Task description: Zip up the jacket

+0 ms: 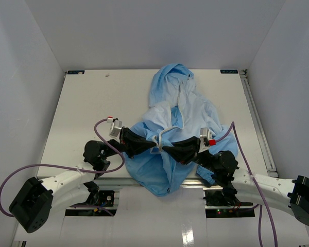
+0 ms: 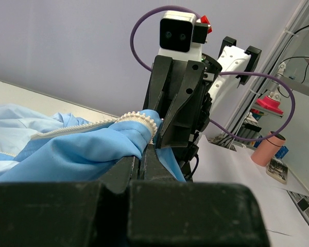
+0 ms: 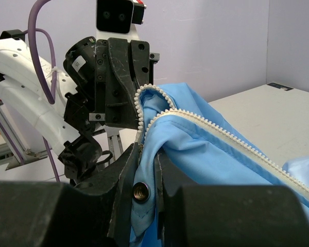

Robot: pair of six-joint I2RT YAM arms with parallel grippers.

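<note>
The light blue hooded jacket [image 1: 181,110] lies on the table, hood at the far end, hem hanging over the near edge. My left gripper [image 1: 155,146] and right gripper [image 1: 165,148] meet tip to tip over its lower front. The left gripper [image 2: 142,150] is shut on a fold of blue fabric [image 2: 82,152] edged by the white zipper teeth [image 2: 139,118]. The right gripper [image 3: 147,149] is shut on the other fabric edge [image 3: 206,149], a metal snap [image 3: 139,191] between its fingers and the zipper strip [image 3: 232,139] running to the right.
The white table [image 1: 87,108] stands inside grey walls. Purple cables [image 1: 56,167] loop from both arms. A pink cup [image 2: 267,149] and clutter stand off the table in the left wrist view. A rail [image 1: 257,123] runs along the table's right edge.
</note>
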